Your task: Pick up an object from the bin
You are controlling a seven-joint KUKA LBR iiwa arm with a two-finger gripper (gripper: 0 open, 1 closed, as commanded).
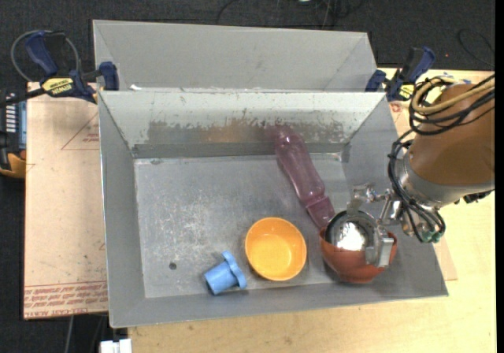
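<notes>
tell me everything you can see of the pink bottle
The pink bottle looks like translucent plastic, long and slim, with a narrower neck. It lies on its side on the floor of the bin, slanted: base by the back wall, neck toward the front right, ending beside the red bowl and the end effector. Whether it touches either cannot be told.
</notes>
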